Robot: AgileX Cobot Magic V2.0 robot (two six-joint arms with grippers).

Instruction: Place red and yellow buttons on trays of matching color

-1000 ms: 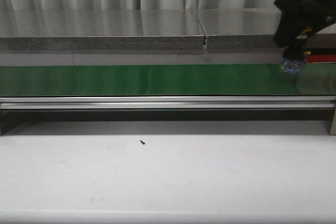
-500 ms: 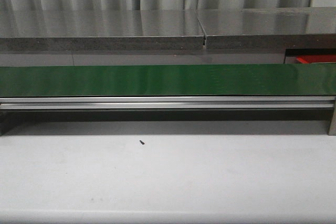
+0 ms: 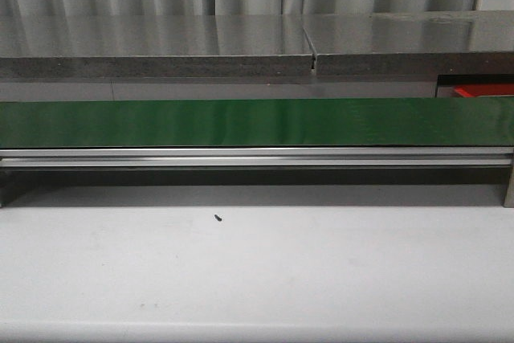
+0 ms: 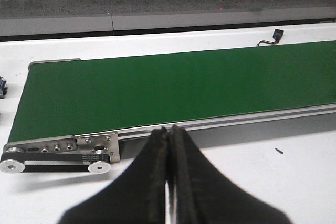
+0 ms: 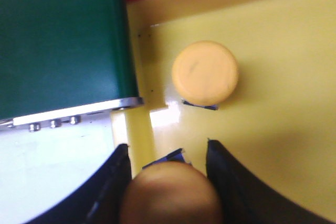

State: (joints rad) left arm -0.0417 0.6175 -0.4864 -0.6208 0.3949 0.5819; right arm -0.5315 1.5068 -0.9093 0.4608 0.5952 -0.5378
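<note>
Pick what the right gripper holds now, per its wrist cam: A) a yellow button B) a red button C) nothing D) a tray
A: in the right wrist view the right gripper is closed around a yellow button over the yellow tray, where a second yellow button already lies.

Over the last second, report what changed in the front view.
The right arm, which was at the far right end of the green conveyor belt holding something over it, has left the front view, uncovering the red tray edge there. The belt, the table and the small dark speck stayed put.
</note>
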